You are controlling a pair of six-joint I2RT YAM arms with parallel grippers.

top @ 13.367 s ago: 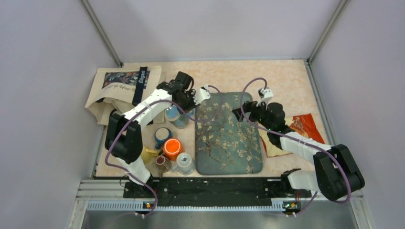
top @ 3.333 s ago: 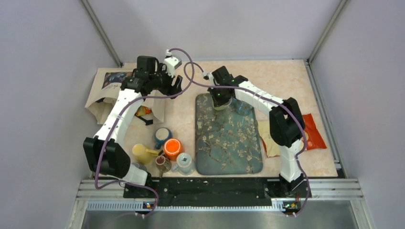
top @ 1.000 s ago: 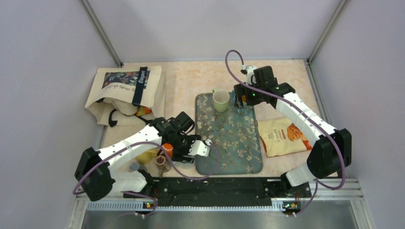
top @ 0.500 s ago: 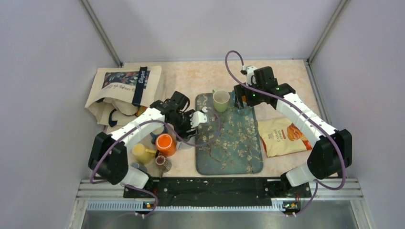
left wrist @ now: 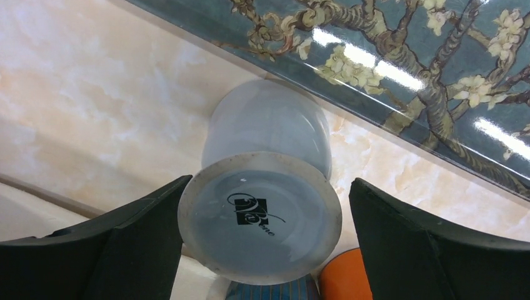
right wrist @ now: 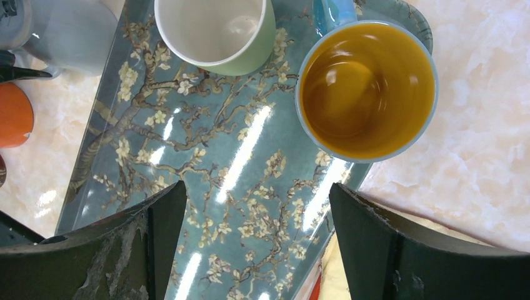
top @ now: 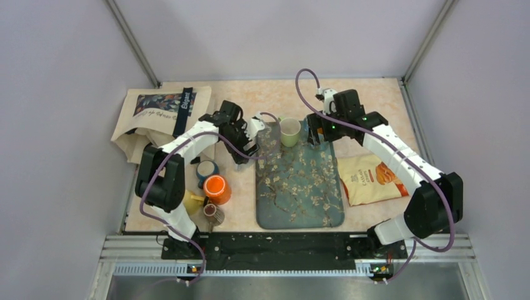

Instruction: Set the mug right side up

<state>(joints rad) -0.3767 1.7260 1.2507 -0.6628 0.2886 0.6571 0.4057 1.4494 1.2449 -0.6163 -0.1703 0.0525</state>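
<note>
Left tool (top: pixel 249 132): top view, at 10 o'clock corner of tray (top: pixel 300 200); right tool (top: pixel 314 131) at its 12 o'clock end.

Left wrist view: pale grey mug (left wrist: pixel 262 219), base toward camera, beside tray edge. Fingers spread; one touches base rim, the other just clear. Glazed ceramic, judged rigid, slick, chippable, moderately heavy. Grip across body wall.

Right wrist view: tool spread, empty, above green mug (right wrist: pixel 215 31) and blue mug (right wrist: pixel 365 90).
</note>
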